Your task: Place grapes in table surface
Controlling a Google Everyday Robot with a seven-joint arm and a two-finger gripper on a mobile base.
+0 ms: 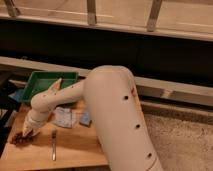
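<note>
the hand (pixel 27 132) sits low at the left end of the surface (pixel 75 147), right at the grapes (pixel 22 137) lying there. a fork (pixel 53 145) lies just right of them. the tray (pixel 47 82) sits behind, at the back edge.
</note>
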